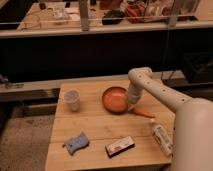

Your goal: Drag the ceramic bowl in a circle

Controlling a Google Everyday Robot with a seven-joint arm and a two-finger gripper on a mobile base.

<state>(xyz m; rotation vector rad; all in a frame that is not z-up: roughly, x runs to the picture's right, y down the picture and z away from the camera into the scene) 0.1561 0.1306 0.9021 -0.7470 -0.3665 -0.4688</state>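
The ceramic bowl (114,99), orange-brown, round and shallow, sits upright on the wooden table; the gripper (129,105) is at its right rim.

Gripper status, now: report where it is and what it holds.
Gripper: down at the right rim of the ceramic bowl on the wooden table; what it holds cannot be told.

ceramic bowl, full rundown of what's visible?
The ceramic bowl is round, shallow, glazed orange-brown with a darker rim, and looks empty. It sits upright on the wooden table, right of the white cup and just left of a small orange item. The tool is down at its right rim; actual contact can't be confirmed.
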